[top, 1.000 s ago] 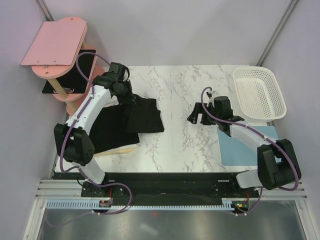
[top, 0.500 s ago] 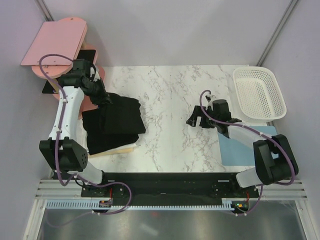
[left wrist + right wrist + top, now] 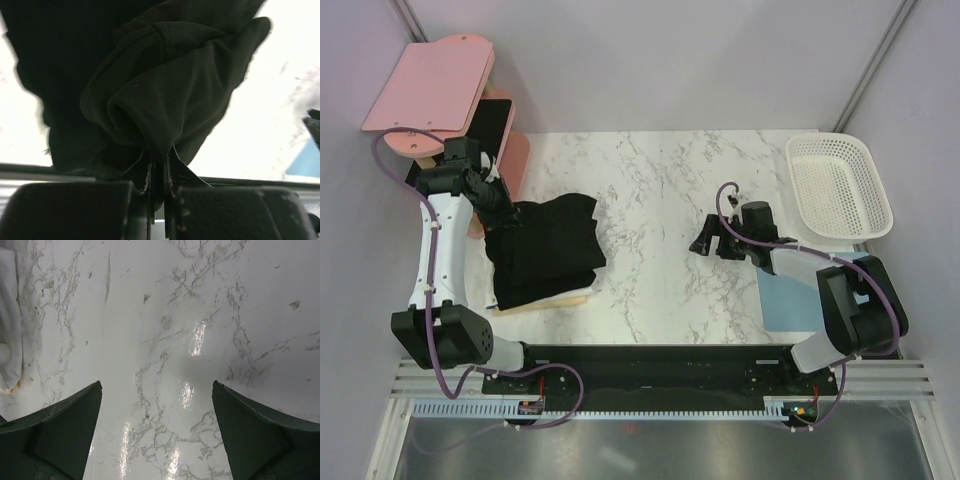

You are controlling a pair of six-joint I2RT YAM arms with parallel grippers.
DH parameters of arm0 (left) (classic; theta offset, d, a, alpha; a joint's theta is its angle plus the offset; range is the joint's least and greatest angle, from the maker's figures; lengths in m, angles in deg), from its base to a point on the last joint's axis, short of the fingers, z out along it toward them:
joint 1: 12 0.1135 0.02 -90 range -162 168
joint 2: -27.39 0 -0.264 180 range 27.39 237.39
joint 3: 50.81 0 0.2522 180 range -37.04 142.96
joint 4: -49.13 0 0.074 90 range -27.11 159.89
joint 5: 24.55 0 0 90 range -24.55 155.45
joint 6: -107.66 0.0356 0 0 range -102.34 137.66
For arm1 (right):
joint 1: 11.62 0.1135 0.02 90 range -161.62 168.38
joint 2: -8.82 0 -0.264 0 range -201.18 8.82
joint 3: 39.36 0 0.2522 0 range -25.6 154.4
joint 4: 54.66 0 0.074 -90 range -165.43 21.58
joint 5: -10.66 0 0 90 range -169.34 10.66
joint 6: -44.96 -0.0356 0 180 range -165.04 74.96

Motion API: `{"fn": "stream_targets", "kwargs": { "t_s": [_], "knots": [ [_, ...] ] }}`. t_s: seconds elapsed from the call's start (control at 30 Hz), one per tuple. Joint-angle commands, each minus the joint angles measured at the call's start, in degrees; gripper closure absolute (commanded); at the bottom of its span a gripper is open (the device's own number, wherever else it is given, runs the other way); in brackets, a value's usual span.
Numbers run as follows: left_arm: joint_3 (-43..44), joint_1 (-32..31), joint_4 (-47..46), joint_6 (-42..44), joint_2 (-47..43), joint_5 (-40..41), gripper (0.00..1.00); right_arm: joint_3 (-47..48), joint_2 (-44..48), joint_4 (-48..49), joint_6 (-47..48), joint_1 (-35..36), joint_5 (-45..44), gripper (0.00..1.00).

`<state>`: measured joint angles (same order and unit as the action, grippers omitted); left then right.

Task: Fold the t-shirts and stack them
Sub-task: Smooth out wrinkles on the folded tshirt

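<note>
A pile of black t-shirts (image 3: 545, 250) lies at the left of the marble table, folded over itself. My left gripper (image 3: 506, 212) is shut on a bunched edge of the top black t-shirt (image 3: 165, 95) at the pile's far left corner. The cloth hangs from the closed jaws in the left wrist view. My right gripper (image 3: 708, 240) is open and empty, low over bare marble right of the table's centre. Its two fingers (image 3: 65, 425) stand wide apart in the right wrist view. No chest print shows.
A pink two-tier stand (image 3: 430, 85) with a thin black board (image 3: 490, 125) stands at the far left. A white basket (image 3: 838, 185) sits at the far right. A light blue mat (image 3: 790, 290) lies under the right arm. A tan strip (image 3: 550, 302) shows under the pile.
My left gripper has pulled the t-shirt's edge leftward, to the pile's left side, folding the cloth over. The right gripper has shifted slightly lower.
</note>
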<state>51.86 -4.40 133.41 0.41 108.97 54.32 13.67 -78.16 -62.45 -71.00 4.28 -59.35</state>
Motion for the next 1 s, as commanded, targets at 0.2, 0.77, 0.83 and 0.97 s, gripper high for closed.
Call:
{"fn": "stream_targets", "kwargs": {
  "t_s": [0.2, 0.77, 0.83, 0.97],
  "knots": [
    [-3.03, 0.93, 1.37, -0.50, -2.04, 19.65, 0.98, 2.92, -3.63, 2.64, -0.68, 1.85, 2.51, 0.02],
    [-1.98, 0.67, 0.32, -1.11, -2.47, 26.61, 0.00, 7.22, -8.12, 2.72, -0.85, 7.12, 2.60, 0.02],
    [-2.24, 0.23, -1.34, -0.24, -5.36, 23.90, 0.00, 8.62, -8.56, 2.64, -1.11, 9.14, 1.73, 0.02],
    [-8.98, -0.13, -8.72, 1.87, -12.03, 14.59, 0.01, 11.97, -10.14, 3.69, -1.99, 13.97, 1.10, 0.06]
  ]
}}
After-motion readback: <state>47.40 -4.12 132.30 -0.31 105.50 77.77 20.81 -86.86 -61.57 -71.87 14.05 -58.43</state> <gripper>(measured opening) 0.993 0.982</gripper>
